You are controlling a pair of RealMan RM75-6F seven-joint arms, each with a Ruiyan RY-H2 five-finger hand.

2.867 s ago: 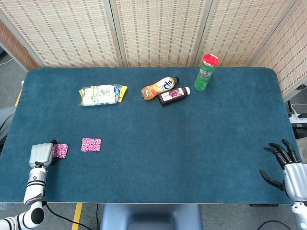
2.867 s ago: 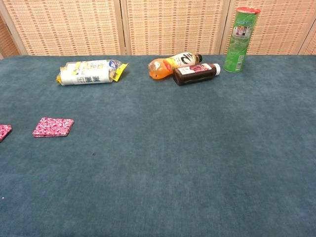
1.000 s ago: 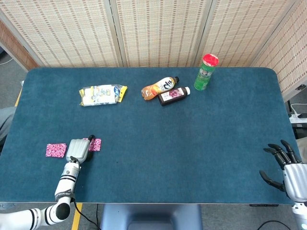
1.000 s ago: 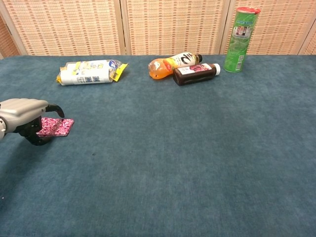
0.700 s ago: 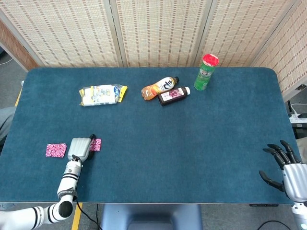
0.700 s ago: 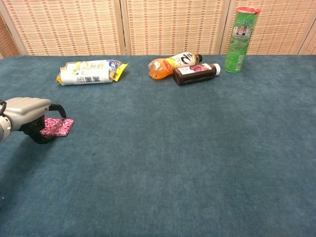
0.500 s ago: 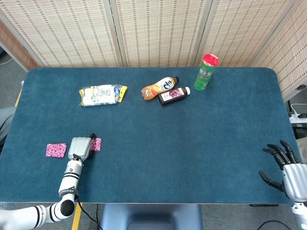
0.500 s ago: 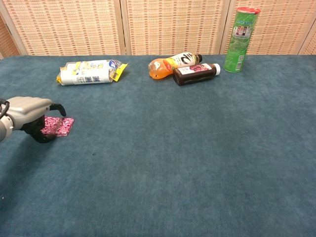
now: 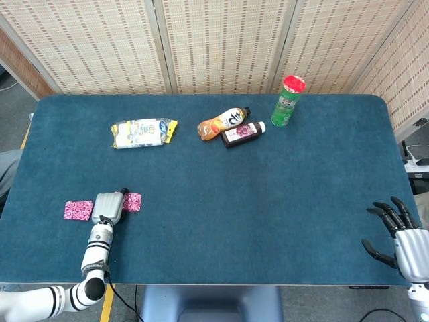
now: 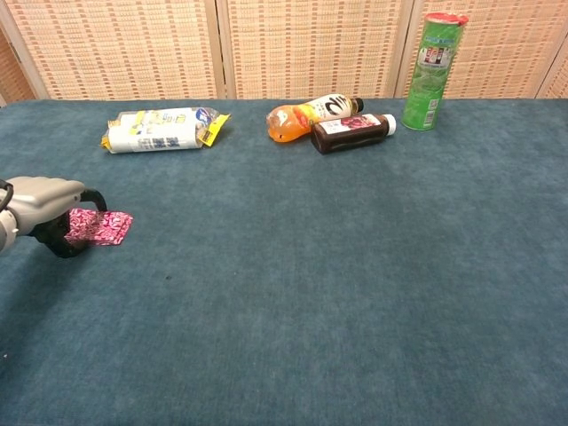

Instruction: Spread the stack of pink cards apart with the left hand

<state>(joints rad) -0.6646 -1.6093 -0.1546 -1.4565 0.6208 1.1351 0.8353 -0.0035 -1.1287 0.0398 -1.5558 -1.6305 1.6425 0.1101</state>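
The pink cards lie near the front left corner of the table [image 9: 214,168], in two groups: one loose card [image 9: 78,210] lies apart to the left, and the remaining stack [image 9: 132,202] shows on the right side of the left hand [image 9: 108,206]. To do this step well, I think the fingers should press flat and lightly on the top card only and drag sideways, so that one card slides off and the ones below stay in place; too much pressure would move the whole stack together. The left hand sits between the two groups, with its fingers curved down onto the left edge of the stack; in the chest view the fingertips [image 10: 64,241] touch the cards, pressing and not gripping. The right hand [image 9: 401,235] waits at the front right edge, fingers spread and holding nothing
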